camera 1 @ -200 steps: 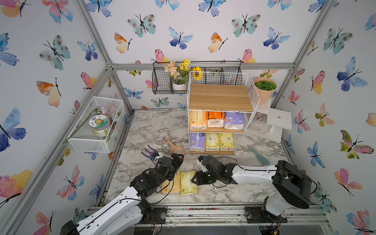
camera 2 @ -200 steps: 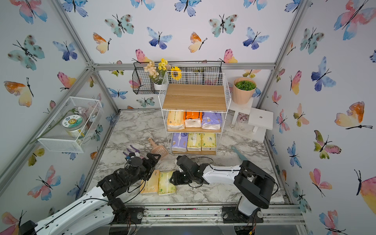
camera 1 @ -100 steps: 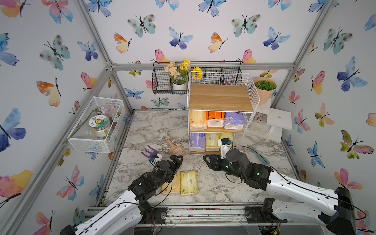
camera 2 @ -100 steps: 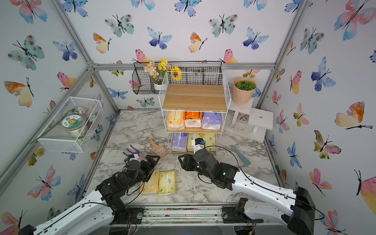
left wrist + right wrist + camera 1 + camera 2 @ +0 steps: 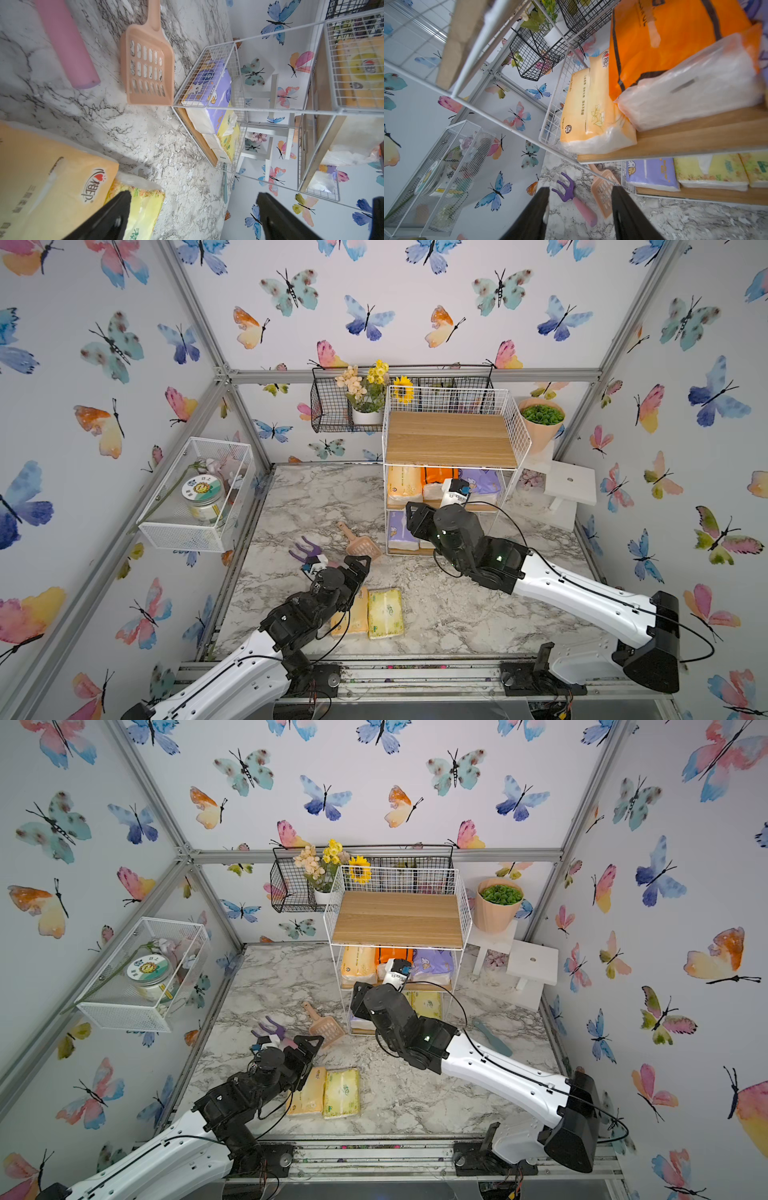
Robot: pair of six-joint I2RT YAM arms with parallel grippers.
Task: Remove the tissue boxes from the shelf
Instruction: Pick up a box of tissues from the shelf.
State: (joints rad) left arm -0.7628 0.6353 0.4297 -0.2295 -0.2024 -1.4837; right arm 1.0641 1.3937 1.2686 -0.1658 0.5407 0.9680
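The right pincer [image 5: 580, 188], half open and empty, hovers at the middle board of the shelf [image 5: 451, 439], apparently spread just enough to take the peach tissue pack [image 5: 675, 41] next.

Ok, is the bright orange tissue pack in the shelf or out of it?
In. The bright orange pack lies on the shelf's middle board, beside a peach pack.
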